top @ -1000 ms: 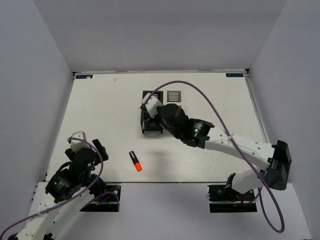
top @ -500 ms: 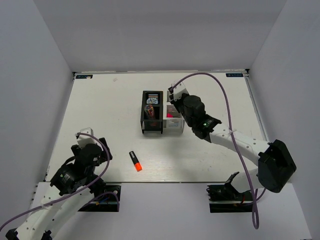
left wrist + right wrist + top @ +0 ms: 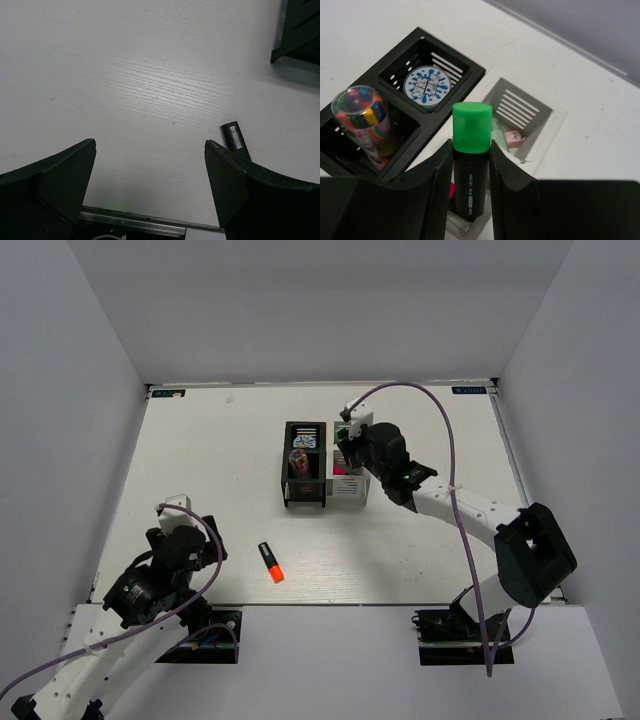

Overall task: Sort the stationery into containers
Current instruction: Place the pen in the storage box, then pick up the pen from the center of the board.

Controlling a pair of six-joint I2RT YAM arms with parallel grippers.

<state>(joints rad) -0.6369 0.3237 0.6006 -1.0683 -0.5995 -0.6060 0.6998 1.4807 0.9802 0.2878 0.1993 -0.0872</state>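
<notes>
One second has carried your right gripper (image 3: 471, 172) from over the black bins on the left to the white pair on the right. It is clamped on the green marker (image 3: 472, 127), cap up, body upright between the fingers. Below it stands the block of bins (image 3: 306, 503). The marker hangs roughly over the wall between the two white ones, though the wrist view does not let me say which it is over. The far white bin already has a small pink piece (image 3: 513, 138) in it, and the far black one holds the blue-and-white roll (image 3: 426, 86). So this marker looks about ready to drop. Further out, near left, the orange marker (image 3: 271, 563) lies loose on the table (image 3: 200, 460). Your left gripper (image 3: 149, 150), wide open and holding nothing, has shifted slightly right toward it.
</notes>
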